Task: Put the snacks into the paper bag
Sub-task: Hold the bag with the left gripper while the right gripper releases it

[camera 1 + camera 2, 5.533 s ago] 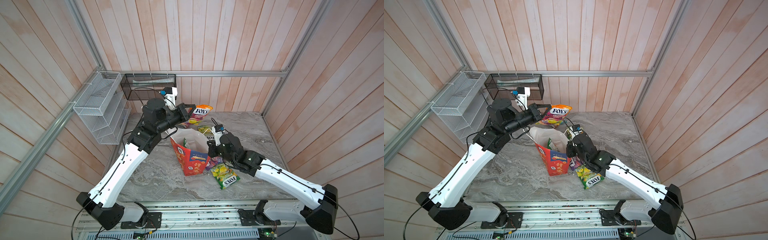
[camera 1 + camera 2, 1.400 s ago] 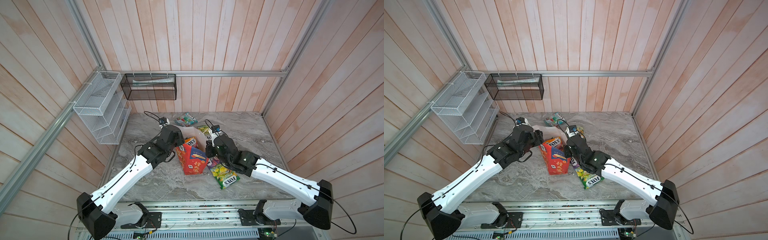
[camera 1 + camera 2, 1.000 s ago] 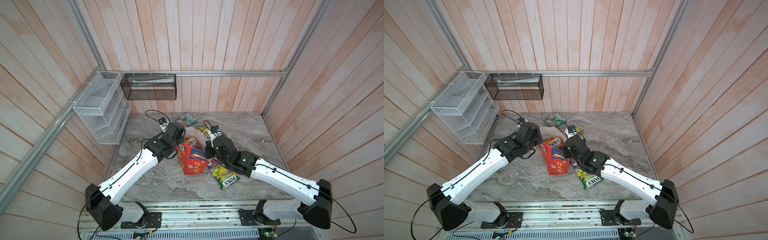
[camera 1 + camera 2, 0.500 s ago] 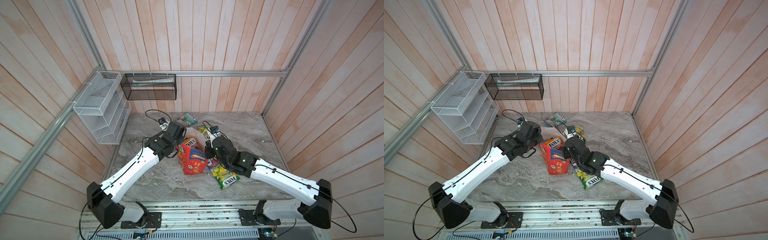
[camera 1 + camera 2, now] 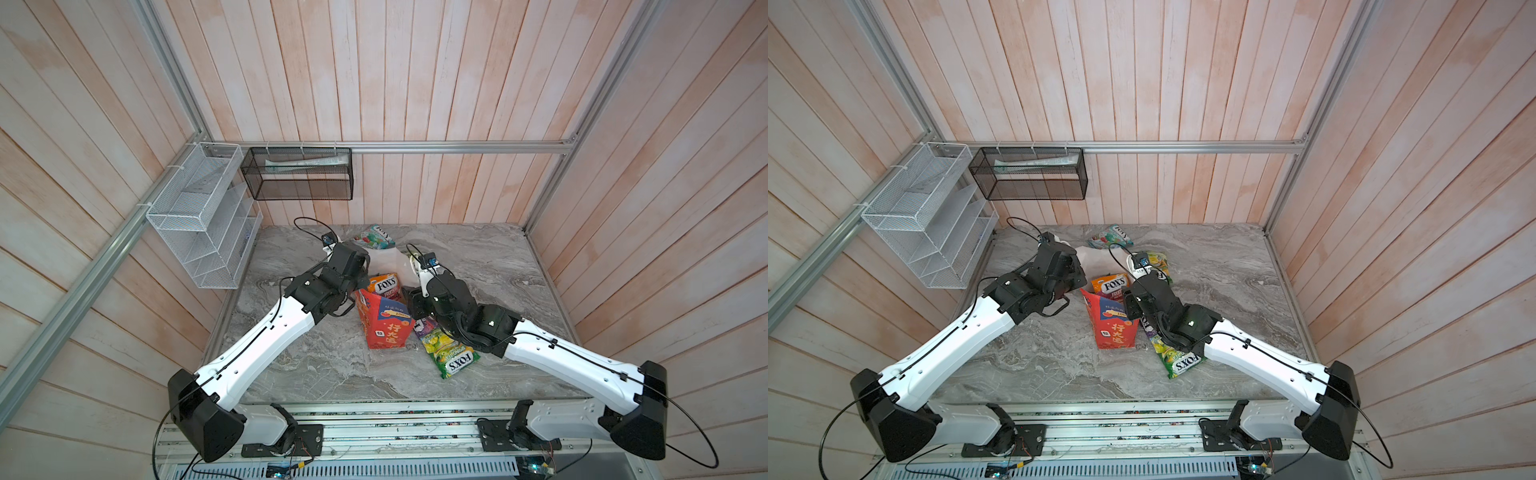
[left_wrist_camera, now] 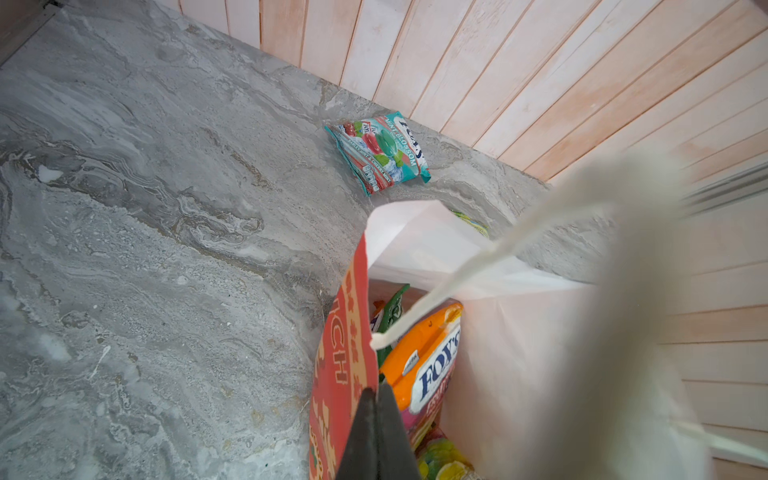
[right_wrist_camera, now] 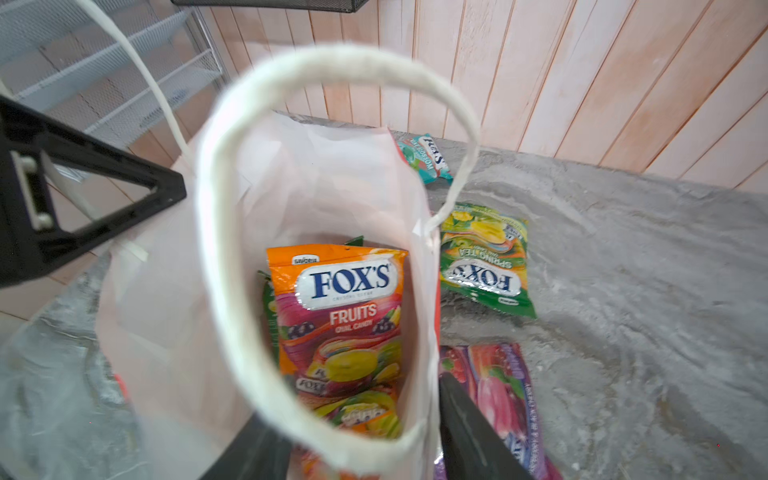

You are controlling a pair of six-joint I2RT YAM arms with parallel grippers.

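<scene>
The red paper bag (image 5: 386, 328) (image 5: 1115, 328) stands mid-table with its white inside showing. An orange FOX'S snack pouch (image 5: 384, 286) (image 7: 345, 307) stands in it on other pouches. My left gripper (image 6: 376, 390) is shut on the bag's red left wall at the rim. My right gripper (image 7: 357, 403) is open and straddles the bag's right wall, one finger inside and one outside. On the table lie a teal pouch (image 5: 372, 237) (image 6: 380, 151), a green one (image 7: 484, 257), a purple one (image 7: 498, 386) and a yellow-green one (image 5: 451, 353).
A white wire rack (image 5: 199, 216) hangs on the left wall and a black mesh basket (image 5: 299, 178) on the back wall. The bag's white cord handle (image 7: 332, 54) loops in front of the right wrist camera. Wooden walls close the table on three sides.
The orange pouch that my left gripper carried above the bag now stands inside it. The left jaws have shut on the bag's left wall. The right jaws have just opened.
</scene>
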